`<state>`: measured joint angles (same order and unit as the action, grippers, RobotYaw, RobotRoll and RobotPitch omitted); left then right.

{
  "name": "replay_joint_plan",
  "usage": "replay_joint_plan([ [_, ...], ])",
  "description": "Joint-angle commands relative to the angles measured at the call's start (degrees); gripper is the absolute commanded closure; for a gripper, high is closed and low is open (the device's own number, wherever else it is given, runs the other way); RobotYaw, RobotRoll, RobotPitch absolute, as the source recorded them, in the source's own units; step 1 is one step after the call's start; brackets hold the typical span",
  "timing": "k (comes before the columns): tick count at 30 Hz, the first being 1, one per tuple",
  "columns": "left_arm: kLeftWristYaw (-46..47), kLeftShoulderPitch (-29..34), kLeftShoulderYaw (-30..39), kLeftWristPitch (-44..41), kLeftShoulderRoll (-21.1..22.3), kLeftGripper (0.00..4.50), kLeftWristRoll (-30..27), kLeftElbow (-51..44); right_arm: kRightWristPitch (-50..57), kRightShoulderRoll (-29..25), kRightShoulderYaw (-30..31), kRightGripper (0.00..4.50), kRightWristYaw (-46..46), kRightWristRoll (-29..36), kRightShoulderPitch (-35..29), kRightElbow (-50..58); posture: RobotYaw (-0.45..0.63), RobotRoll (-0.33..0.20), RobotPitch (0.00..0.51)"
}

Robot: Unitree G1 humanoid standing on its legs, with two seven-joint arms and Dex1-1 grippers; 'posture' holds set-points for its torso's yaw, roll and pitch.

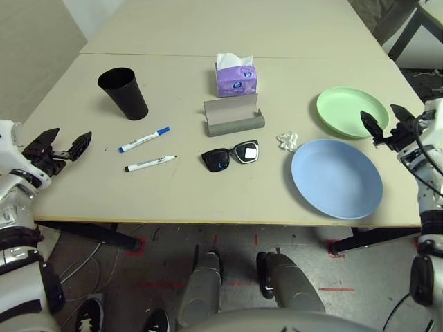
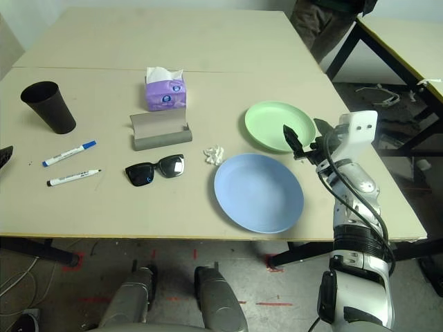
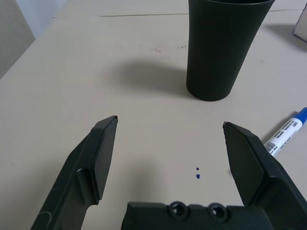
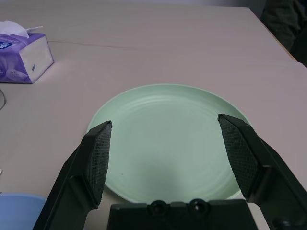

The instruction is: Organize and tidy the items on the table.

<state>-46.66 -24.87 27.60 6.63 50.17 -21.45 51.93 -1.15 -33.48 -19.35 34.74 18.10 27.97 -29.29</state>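
Observation:
On the table (image 1: 208,200) a black cup (image 1: 122,92) stands at the left, with two white markers (image 1: 143,140) (image 1: 150,163) in front of it. In the middle are the purple tissue box (image 1: 236,77), the grey glasses case (image 1: 233,117) and the black sunglasses (image 1: 230,155). A crumpled tissue (image 1: 287,141) lies beside the blue plate (image 1: 336,178), and the green plate (image 1: 351,112) sits behind it. My left gripper (image 1: 69,142) hovers open at the left edge, facing the cup (image 3: 223,48). My right gripper (image 1: 384,119) is open over the green plate's (image 4: 168,143) right rim.
A seam (image 1: 173,55) crosses the tabletop behind the items, with bare surface beyond it. Another table with black legs (image 2: 401,48) stands off to the right. The front edge (image 1: 208,223) runs close to the blue plate.

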Motion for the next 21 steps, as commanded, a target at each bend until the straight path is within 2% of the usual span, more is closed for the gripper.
replay_joint_plan([
  [1, -0.25, -0.29, -0.53, -0.32, 0.78, 0.04, 0.81, 0.58, 0.83, 0.57, 0.14, 0.0, -0.34, 0.37, -0.49, 1.0, -0.14, 0.0, 0.194],
  [13, -0.08, 1.74, 0.34, -1.07, 0.84, 0.04, 0.08, -1.98, -0.4, -0.23, -0.2, 0.0, 0.33, -0.25, 1.48, -2.84, -0.14, 0.0, 0.19],
  [21, 2.01, 2.54, 0.66, -4.99, -2.64, 0.04, -2.01, -7.84, -0.24, -2.39, -0.18, 0.0, -0.03, -0.64, 1.6, -2.64, -0.16, 0.0, 0.184],
])
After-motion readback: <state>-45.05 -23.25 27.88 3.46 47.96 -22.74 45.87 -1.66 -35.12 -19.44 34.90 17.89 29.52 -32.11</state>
